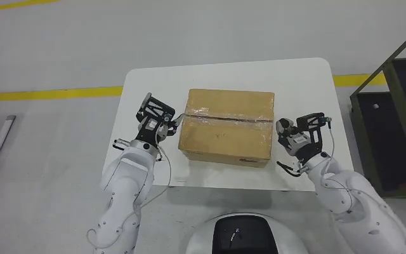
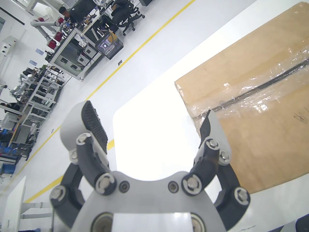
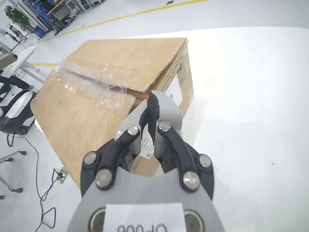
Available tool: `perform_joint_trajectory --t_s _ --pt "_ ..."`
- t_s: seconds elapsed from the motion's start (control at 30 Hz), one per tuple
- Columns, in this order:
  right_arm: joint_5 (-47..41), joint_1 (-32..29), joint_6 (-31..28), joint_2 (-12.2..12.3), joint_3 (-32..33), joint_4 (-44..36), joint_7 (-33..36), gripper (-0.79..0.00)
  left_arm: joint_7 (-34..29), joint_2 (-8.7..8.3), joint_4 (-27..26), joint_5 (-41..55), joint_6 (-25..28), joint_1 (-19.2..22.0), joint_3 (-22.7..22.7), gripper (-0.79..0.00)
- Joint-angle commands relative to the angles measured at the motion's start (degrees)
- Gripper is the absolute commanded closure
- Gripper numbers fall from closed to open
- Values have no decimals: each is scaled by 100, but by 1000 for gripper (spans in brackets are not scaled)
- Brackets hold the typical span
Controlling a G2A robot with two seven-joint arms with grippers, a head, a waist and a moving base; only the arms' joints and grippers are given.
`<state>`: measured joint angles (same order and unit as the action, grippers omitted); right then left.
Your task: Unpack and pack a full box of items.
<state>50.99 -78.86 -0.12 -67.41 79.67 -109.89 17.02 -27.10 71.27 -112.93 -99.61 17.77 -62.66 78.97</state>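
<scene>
1. White table (image 1: 298, 82) carries a taped cardboard box (image 1: 228, 127) at its middle.
2. Left gripper (image 2: 148, 112) spread, one finger at the box's end.
3. Right gripper (image 3: 151, 97) pressed together beside the opposite end.

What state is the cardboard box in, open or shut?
Shut: the cardboard box has both top flaps lying flat, and clear tape covers the line where they meet. Its contents are hidden.

White-shelled arms (image 1: 124, 184), thin black cables (image 1: 169, 170). left gripper (image 2: 149, 113), right gripper (image 3: 151, 102): grey plates, black links, silver screws, ribbed pads (image 2: 94, 124).
</scene>
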Motion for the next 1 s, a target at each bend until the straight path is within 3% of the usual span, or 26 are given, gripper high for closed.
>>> perform_joint_trajectory --t_s 0.0,0.27,0.47,0.63,0.73,0.97 --pt "120 -109 -59 38 267 -264 180 0 122 -2 -138 100 -39 -74 56 0" --pt "226 -1088 -89 157 1624 -1554 897 0 -68 -23 -764 532 -47 -647 312 0" --pt "11 -1978 36 145 2299 -2187 855 0 -249 -47 -1120 629 -82 -1137 542 0" --pt "422 -2894 203 78 2323 -2476 13 0 -44 -71 -1147 582 -122 -1425 754 0" --pt "1209 -3231 146 63 2150 -2476 -524 0 -29 -75 -1167 625 -204 -1511 851 0" --pt "1206 -3281 168 54 2080 -2476 -573 0 -50 -83 -1202 558 -152 -1499 833 0"
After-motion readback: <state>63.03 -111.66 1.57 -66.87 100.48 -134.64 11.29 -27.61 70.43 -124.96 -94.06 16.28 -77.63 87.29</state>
